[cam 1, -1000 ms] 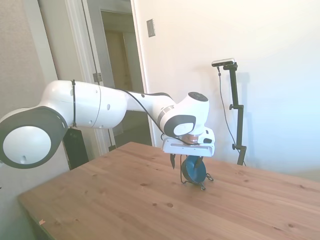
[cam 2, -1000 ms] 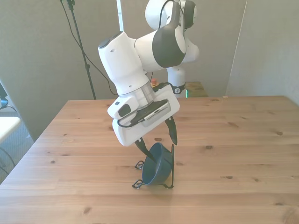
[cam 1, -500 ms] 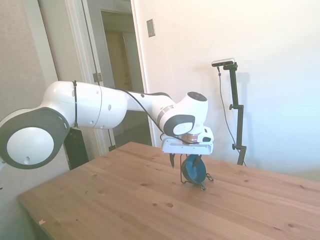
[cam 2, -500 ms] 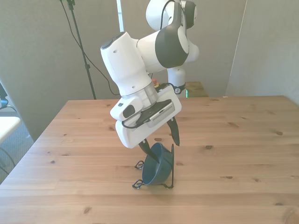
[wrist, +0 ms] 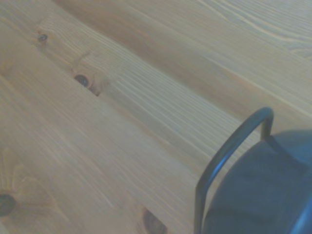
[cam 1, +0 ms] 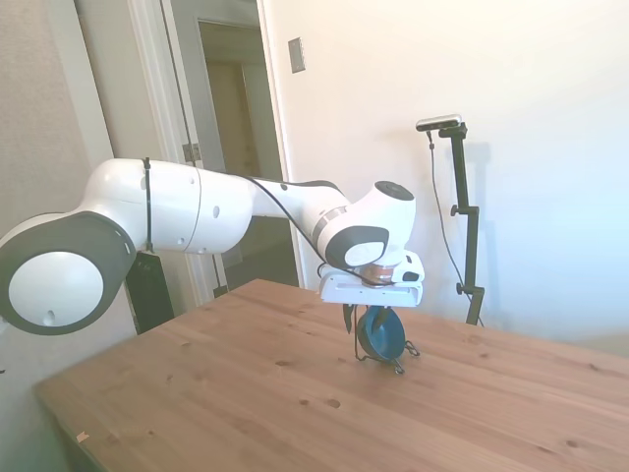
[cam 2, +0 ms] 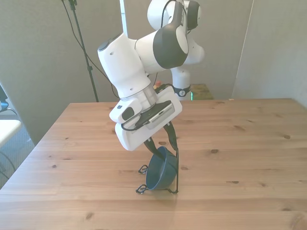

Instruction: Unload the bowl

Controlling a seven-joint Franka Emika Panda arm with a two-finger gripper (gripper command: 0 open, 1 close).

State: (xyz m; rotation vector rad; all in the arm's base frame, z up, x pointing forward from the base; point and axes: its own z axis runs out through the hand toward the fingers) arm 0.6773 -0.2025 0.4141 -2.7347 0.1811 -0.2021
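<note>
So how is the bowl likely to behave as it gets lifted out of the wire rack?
The bowl looks rigid, so it should hold shape. Standing on edge against the thin rack, it may roll or tip once free. The gripper straddles only its rim, so its smooth-looking surface might slip or swing.

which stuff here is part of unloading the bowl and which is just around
Part of the job:
- the bowl, propped on edge
- the wire rack holding it
- the gripper, fingers straddling the bowl's upper rim

Just around:
- the wooden table
- the doorway in the side view
</note>
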